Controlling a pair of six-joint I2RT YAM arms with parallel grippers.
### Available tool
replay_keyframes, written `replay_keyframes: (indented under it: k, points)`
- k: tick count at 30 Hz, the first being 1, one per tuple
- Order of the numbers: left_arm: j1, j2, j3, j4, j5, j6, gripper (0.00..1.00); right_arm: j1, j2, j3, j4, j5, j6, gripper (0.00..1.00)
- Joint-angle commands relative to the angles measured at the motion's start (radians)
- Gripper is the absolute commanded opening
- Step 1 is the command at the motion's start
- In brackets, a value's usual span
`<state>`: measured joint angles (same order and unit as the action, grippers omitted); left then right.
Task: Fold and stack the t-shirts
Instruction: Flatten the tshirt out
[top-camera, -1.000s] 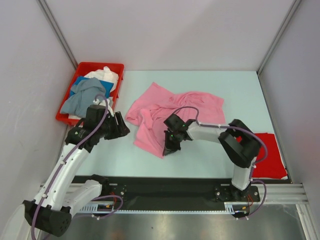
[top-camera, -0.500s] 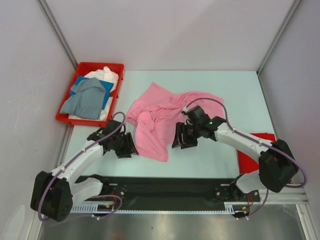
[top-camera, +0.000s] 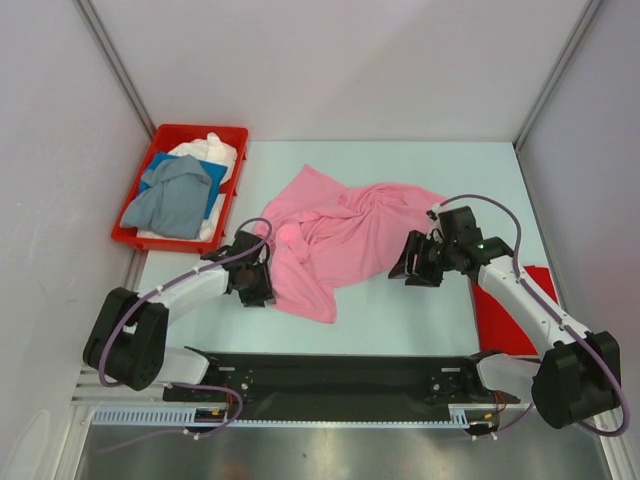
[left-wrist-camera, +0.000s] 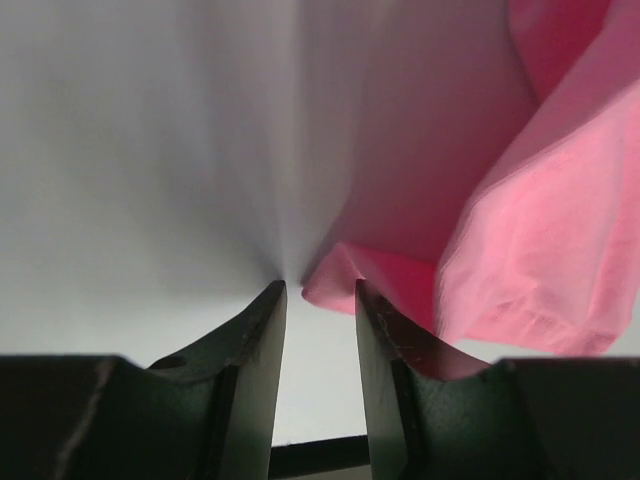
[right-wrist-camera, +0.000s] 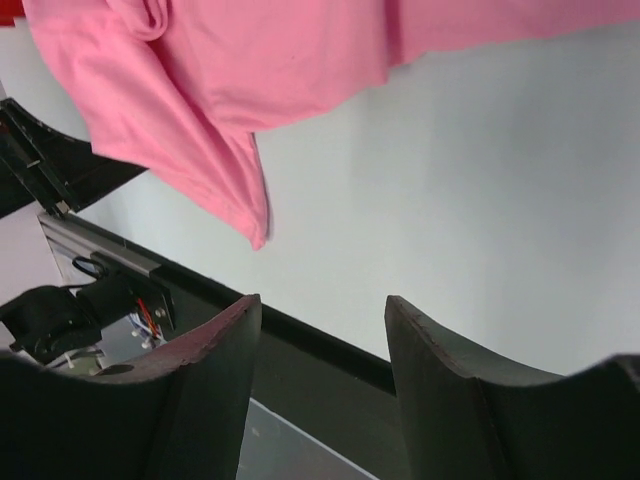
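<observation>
On the table (top-camera: 400, 310), pink t-shirt (top-camera: 340, 232)

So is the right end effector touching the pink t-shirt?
Apart. The right wrist view shows bare table between the right end effector and the pink t-shirt.

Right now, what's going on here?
Two robot arms are working on a crumpled pink t-shirt. The left hand is at its left edge, fingers narrowly apart with a cloth corner at their tips. The right hand is open and empty beside the right edge. More shirts lie in the red bin; a red t-shirt lies far right.
</observation>
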<state>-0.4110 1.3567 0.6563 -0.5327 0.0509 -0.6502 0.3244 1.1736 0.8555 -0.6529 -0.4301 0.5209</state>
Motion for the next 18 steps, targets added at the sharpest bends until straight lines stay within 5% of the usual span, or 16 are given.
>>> replay_keyframes:
  k: [1, 14, 18]
  points:
    - [-0.017, 0.031, 0.038, 0.040, -0.048, 0.021, 0.40, -0.063, -0.026, -0.006, -0.028, -0.053, -0.055, 0.58]
    - [-0.041, 0.093, 0.042, -0.012, -0.097, -0.019, 0.26, -0.168, 0.029, 0.030, -0.042, -0.050, -0.114, 0.58]
    - [-0.041, 0.119, 0.051, -0.001, -0.109, -0.028, 0.00, -0.229, 0.086, 0.060, -0.080, 0.017, -0.133, 0.59]
